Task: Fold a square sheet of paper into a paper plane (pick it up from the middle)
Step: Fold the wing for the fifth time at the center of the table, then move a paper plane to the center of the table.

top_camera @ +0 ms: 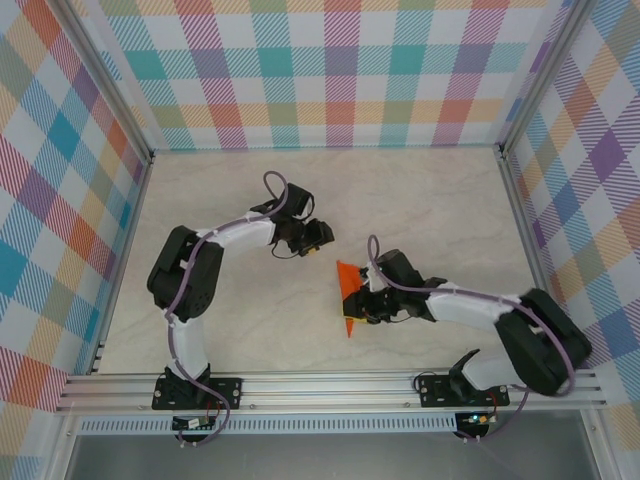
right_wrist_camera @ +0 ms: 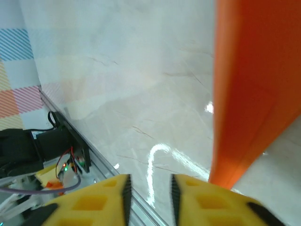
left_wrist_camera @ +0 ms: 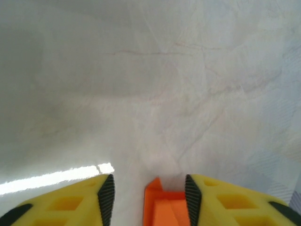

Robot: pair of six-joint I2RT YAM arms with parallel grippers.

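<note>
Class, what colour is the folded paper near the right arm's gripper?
Bright orange; the folded paper shows best in the right wrist view.

From above, my right wrist covers the right edge of the paper plane [top_camera: 348, 280], and the fingertips there are too small to read. Close up, its orange paper is blurred and runs off the top and right edges. My right pincer [right_wrist_camera: 149, 188] and left pincer [left_wrist_camera: 147, 190] are cut off at the bottom edge, as is an orange piece [left_wrist_camera: 164, 211] between my left fingers. I can't tell what that piece is.
</note>
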